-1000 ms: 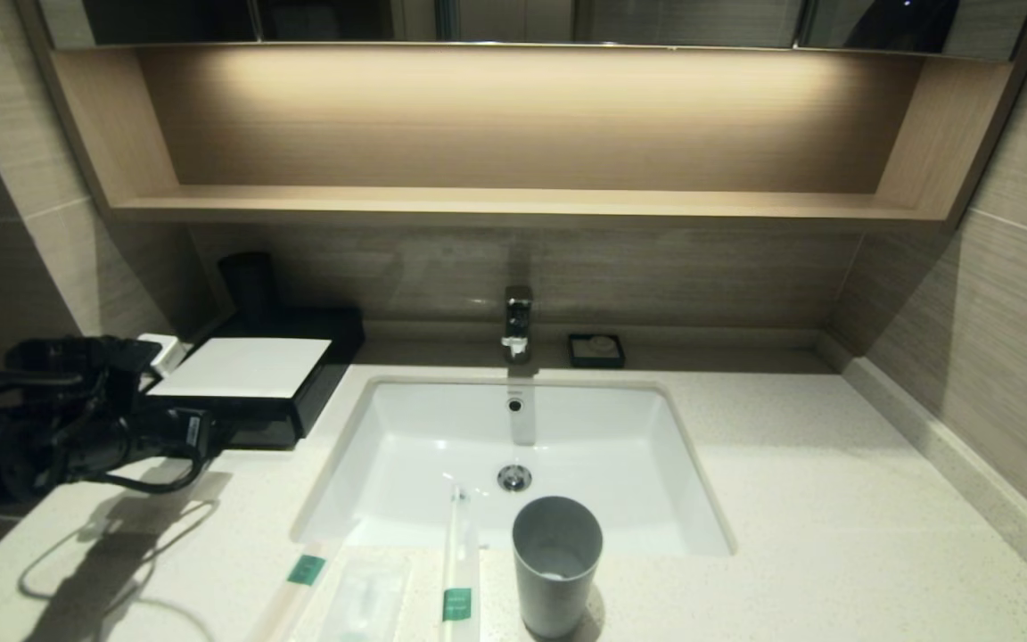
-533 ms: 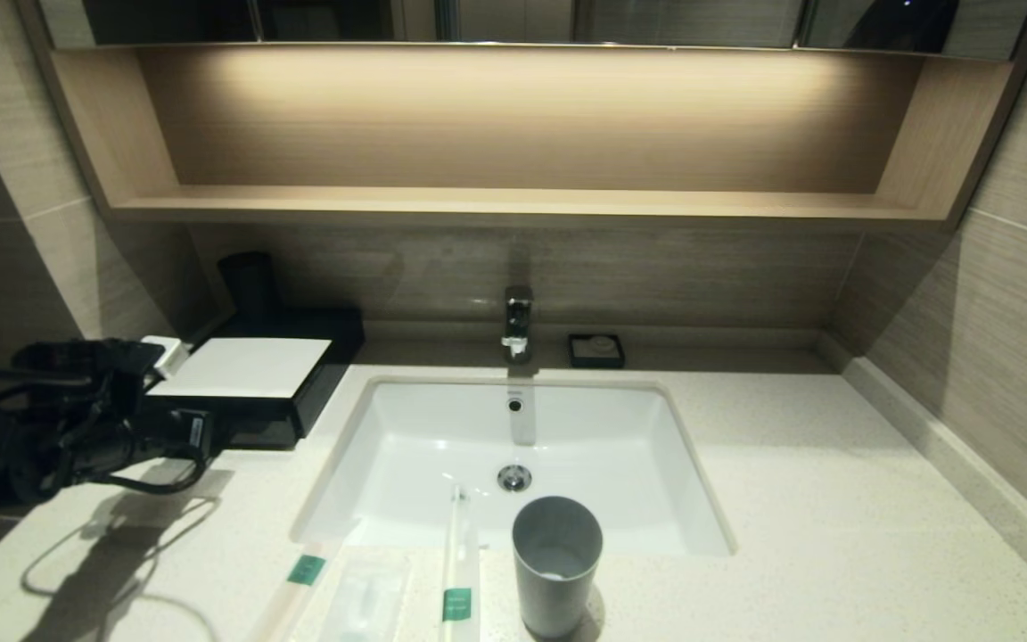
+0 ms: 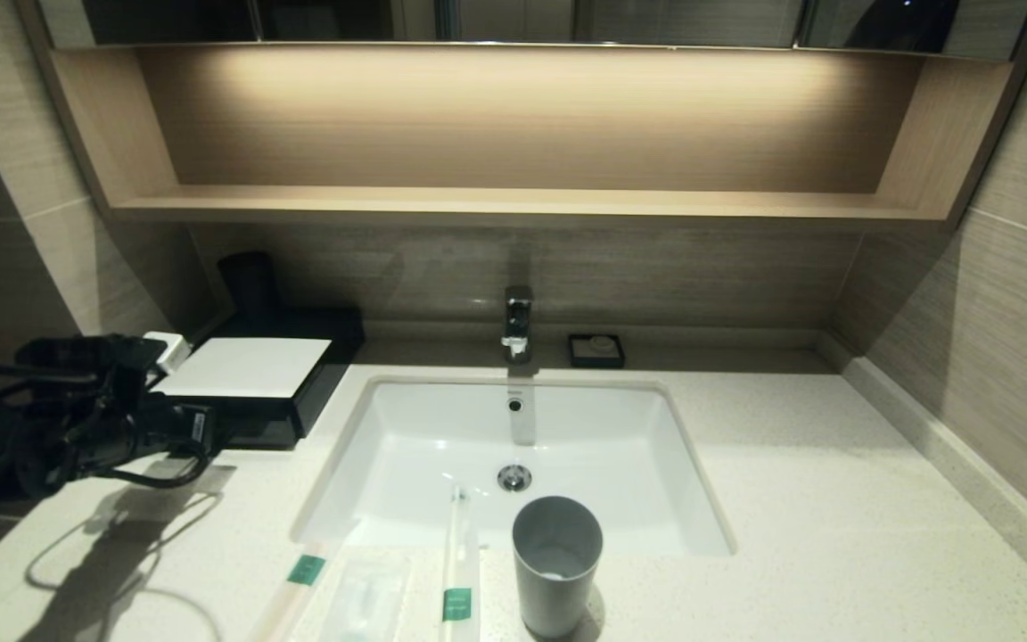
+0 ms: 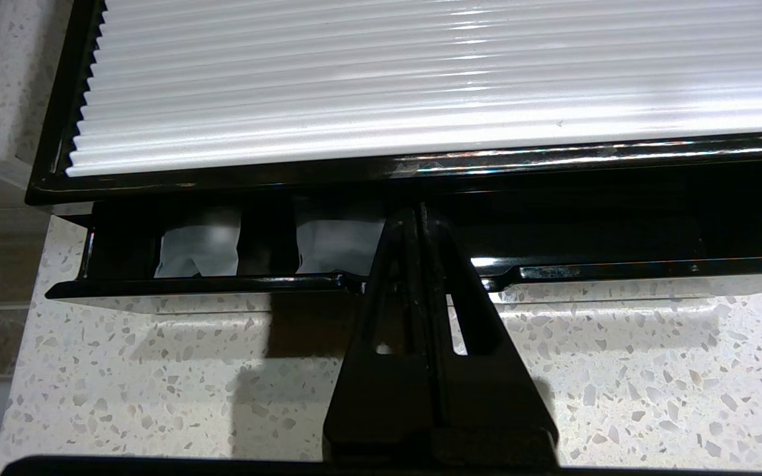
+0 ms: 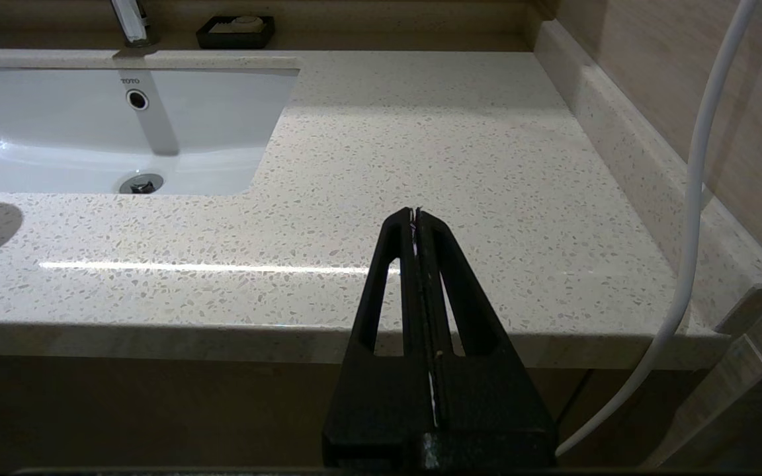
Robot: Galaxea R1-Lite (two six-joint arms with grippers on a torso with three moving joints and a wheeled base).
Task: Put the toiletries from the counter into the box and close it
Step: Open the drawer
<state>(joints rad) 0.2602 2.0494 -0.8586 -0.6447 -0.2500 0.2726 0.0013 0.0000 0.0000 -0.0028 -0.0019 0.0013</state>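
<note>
The box (image 3: 246, 367) is black with a white top (image 4: 421, 73) and stands at the counter's (image 3: 790, 499) back left. Its front drawer (image 4: 619, 270) is pulled out a little, with white packets (image 4: 199, 248) in the divided compartments. My left gripper (image 4: 416, 215) is shut, its tips reaching over the drawer's front lip at the middle notch; in the head view the left gripper (image 3: 219, 428) is at the box's front. Two cream sticks with green bands (image 3: 306, 569) (image 3: 457, 603) and a translucent packet (image 3: 362, 596) lie at the counter's front edge. My right gripper (image 5: 415, 213) is shut and empty, hanging off the counter's front right.
A grey cup (image 3: 556, 562) stands right of the sticks, at the front rim of the white sink (image 3: 442, 437). A faucet (image 3: 518, 321) and a small black soap dish (image 3: 596, 349) are at the back. A white cable (image 5: 698, 198) hangs by the right wall.
My left arm has shifted slightly by the box's front. The toiletries, cup and box have not visibly moved.
</note>
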